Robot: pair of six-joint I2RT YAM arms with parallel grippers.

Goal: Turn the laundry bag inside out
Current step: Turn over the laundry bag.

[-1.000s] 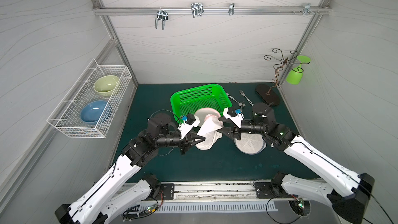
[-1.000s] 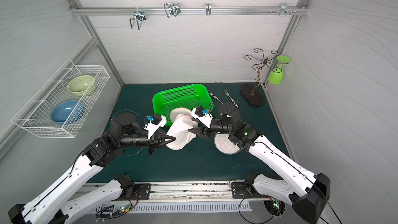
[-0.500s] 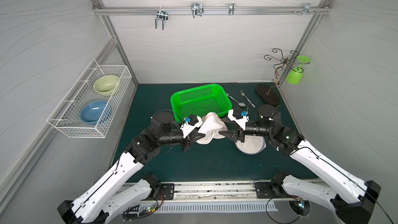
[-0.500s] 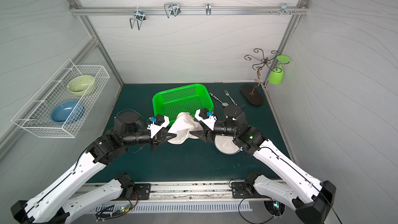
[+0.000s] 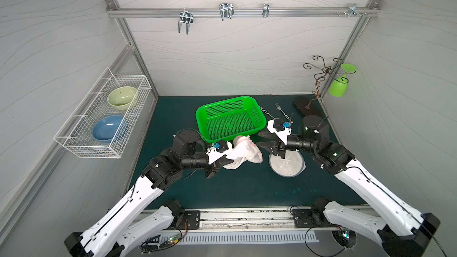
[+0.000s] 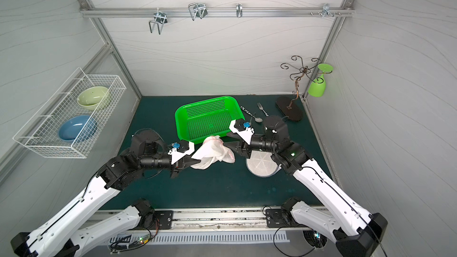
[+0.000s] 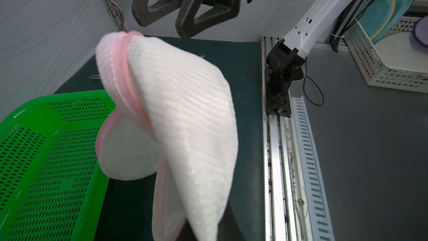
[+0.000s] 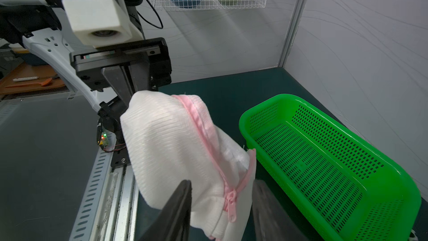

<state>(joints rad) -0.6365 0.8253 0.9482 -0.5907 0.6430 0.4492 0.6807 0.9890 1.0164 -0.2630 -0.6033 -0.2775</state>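
Note:
The laundry bag (image 5: 243,152) (image 6: 212,152) is white mesh with a pink zipper. It hangs crumpled above the mat, just in front of the green basket. My left gripper (image 5: 227,161) (image 6: 197,161) is shut on the bag's left end; in the left wrist view the bag (image 7: 185,112) hides the jaws. My right gripper (image 5: 262,142) (image 6: 230,142) (image 8: 222,209) is open at the bag's right end. In the right wrist view its two fingers (image 8: 180,205) stand either side of the zipper pull end of the bag (image 8: 176,140), with gaps showing.
The green basket (image 5: 230,119) lies right behind the bag. A round white mesh disc (image 5: 286,164) lies on the mat under my right wrist. A fork and spoon (image 5: 279,107) and a hook stand with a green glass (image 5: 319,80) are at the back right. A wire rack with bowls (image 5: 111,114) hangs on the left wall.
My right gripper has drawn back slightly to the right and its jaws are narrower than half a second ago. The bag stays in the left gripper, at nearly the same place.

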